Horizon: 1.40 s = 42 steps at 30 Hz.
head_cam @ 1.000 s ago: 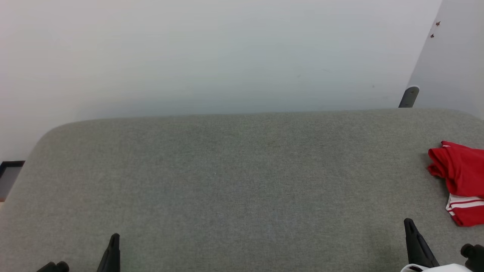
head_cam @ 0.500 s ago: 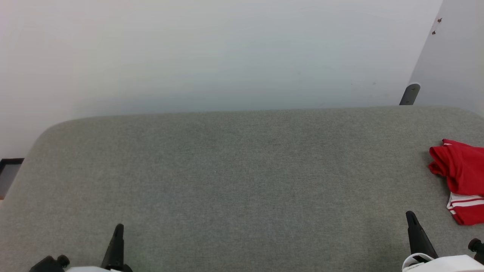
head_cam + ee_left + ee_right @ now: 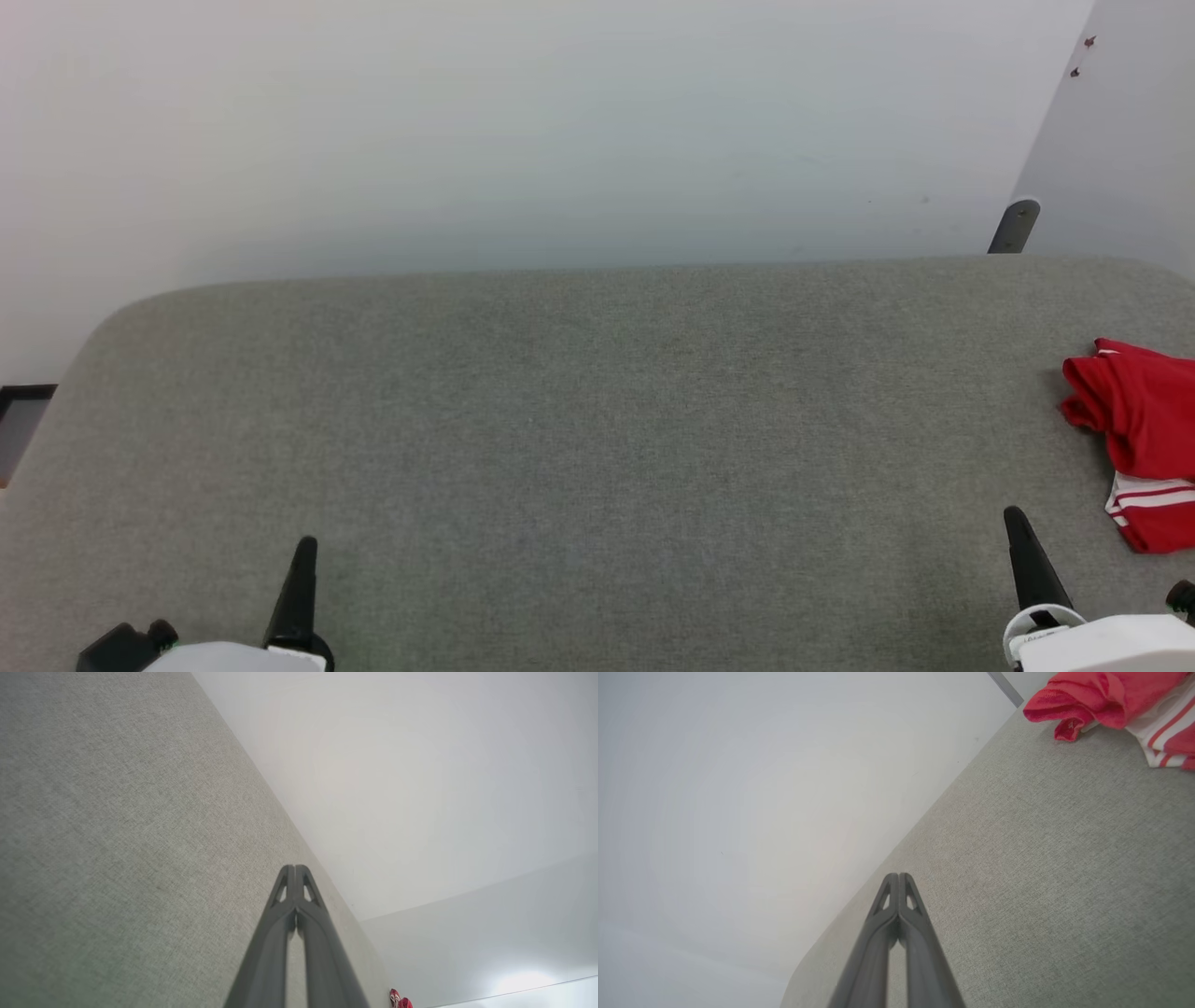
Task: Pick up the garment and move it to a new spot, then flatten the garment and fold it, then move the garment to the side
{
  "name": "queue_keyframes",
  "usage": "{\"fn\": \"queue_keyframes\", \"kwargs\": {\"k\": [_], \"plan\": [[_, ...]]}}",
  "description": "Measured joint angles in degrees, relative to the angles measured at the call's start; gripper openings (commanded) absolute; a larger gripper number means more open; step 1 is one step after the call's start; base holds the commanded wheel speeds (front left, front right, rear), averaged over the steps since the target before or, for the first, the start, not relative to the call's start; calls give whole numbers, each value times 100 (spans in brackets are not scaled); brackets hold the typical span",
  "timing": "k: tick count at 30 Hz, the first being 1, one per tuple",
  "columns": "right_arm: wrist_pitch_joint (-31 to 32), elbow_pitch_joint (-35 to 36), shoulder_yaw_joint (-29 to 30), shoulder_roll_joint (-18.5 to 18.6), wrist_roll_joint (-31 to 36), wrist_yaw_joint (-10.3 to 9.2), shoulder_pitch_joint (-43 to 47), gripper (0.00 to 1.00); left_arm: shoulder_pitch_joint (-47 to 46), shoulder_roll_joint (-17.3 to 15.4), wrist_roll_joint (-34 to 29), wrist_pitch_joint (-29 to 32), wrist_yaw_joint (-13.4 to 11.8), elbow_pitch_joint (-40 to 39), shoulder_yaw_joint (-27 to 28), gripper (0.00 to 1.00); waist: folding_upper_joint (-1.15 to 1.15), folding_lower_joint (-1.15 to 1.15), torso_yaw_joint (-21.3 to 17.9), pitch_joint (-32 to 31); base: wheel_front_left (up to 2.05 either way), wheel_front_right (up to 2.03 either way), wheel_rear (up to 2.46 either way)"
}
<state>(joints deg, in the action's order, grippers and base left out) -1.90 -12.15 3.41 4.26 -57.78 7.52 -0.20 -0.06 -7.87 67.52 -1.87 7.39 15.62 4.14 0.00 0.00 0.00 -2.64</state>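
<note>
We are looking down at a wide grey cloth-covered surface [image 3: 597, 420] with rounded far corners. Behind it a plain pale wall [image 3: 560, 131] is rising, and at the right a second wall [image 3: 1139, 140] is meeting it in a corner and is carrying two small dark marks [image 3: 1083, 56]. A short grey metal piece [image 3: 1016, 226] is standing up just behind the far edge, near that corner. At the far left a dark-framed thing [image 3: 23, 401] is showing beside the surface; we cannot tell what it is.

The shirt [image 3: 1144, 429] is lying crumpled at the right side of the surface, red, with a white and red striped part toward us.

Our left claw [image 3: 306, 546] is pointing forward at the near left, and our right claw [image 3: 1013, 518] at the near right, near the shirt but apart from it. Both claws are pressing their fingers together and are gripping nothing.
</note>
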Motion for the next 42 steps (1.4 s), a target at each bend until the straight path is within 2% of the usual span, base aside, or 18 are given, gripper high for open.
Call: {"fn": "queue_keyframes", "kwargs": {"k": [42], "plan": [[576, -131, 201, -88, -2362, -2, -392, 0, -419, 347, 1679, 590, 0, -103, 165, 0, 0, 0, 0, 175, 0, 0, 0]]}}
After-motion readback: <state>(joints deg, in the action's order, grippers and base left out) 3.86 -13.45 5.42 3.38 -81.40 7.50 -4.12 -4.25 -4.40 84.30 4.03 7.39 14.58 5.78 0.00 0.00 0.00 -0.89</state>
